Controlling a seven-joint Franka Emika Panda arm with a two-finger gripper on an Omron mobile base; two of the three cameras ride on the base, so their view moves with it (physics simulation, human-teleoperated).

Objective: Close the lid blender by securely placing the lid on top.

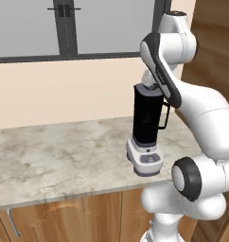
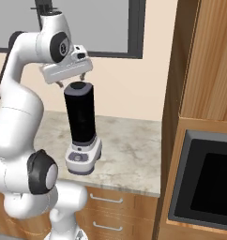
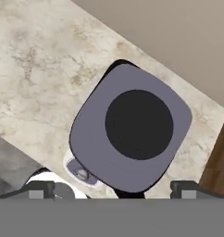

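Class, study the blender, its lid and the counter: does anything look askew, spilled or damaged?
Nothing stands out. The lid sits level on the blender, which stands upright on the marble counter. No spill or damage shows. The gripper hangs open just above.

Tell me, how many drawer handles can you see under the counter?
4: two on the drawers below the counter in the right base view, and two at the lower left in the left base view. The arm may hide more.
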